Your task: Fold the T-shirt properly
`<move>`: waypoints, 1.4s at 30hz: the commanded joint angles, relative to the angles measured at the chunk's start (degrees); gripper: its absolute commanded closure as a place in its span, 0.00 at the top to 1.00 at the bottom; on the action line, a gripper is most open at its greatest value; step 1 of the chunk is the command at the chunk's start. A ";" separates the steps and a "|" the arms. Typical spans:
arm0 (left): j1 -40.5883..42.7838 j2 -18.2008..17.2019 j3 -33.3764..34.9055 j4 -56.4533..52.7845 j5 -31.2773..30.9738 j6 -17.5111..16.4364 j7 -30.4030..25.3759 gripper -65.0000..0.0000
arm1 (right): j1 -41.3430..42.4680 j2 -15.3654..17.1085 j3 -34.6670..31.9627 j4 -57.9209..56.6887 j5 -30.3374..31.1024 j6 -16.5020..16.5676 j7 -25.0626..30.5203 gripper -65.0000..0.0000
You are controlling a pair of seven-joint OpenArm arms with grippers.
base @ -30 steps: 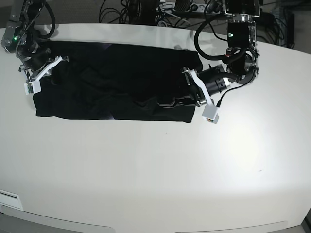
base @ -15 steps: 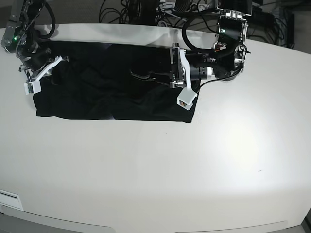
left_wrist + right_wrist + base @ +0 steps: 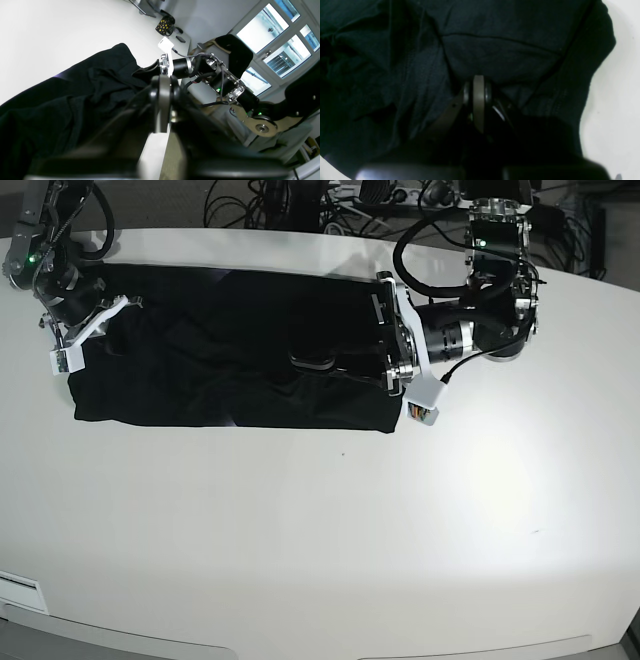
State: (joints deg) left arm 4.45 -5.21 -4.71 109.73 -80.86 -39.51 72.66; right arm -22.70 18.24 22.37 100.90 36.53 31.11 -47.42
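The black T-shirt lies as a long band on the white bench, under both my claws. My right claw is shut above the cloth. The left claw is shut. Soft, light, floppy fabric: I'd pinch an edge.

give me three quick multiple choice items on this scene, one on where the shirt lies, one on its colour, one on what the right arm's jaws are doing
1. Where does the T-shirt lie on the table?
A. far part
B. near edge
C. hanging off the side

2. What colour is the side of the T-shirt that shows?
A. white
B. black
C. red

3. How do the jaws of the right gripper stand?
A. wide open above bare table
B. shut, above the cloth
C. holding a mug

Answers: 1 A, the base view shows it spread near the far edge; 2 B, only dark cloth shows; 3 B, the right wrist view shows them closed above the fabric.
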 commanded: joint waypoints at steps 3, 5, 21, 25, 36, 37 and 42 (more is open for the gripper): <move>-0.63 -1.22 -5.68 1.22 11.76 -0.49 -8.24 0.05 | -0.15 0.50 0.11 0.35 -0.52 -0.02 -1.73 0.00; -0.61 -1.88 -8.98 1.22 20.55 1.27 -12.74 0.00 | -0.15 0.52 0.11 0.35 -0.50 -0.02 -1.70 0.00; 1.07 -8.44 2.38 -1.22 40.04 1.81 -18.01 0.00 | -0.15 0.52 0.13 0.35 -0.50 0.00 -1.68 0.00; 3.43 -8.41 6.82 -1.38 37.70 1.73 -16.31 0.00 | -0.15 0.52 0.11 0.35 -0.50 0.00 -1.70 0.00; 3.52 -7.93 20.04 -1.22 23.15 -0.49 -16.06 0.00 | -0.13 0.52 0.11 0.35 -0.50 -0.02 -1.70 0.00; 3.13 -7.96 20.13 -1.16 23.15 -0.49 -16.00 0.00 | -0.13 0.52 0.11 0.35 -0.50 -0.02 -1.70 0.00; -0.04 -8.02 16.13 0.63 23.15 -0.49 -15.26 0.00 | -0.17 0.50 0.11 0.35 -0.50 -0.02 -1.75 0.00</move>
State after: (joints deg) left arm 5.08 -13.19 11.73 109.21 -56.29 -39.48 58.83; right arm -22.68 18.22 22.37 100.90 36.51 30.98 -47.42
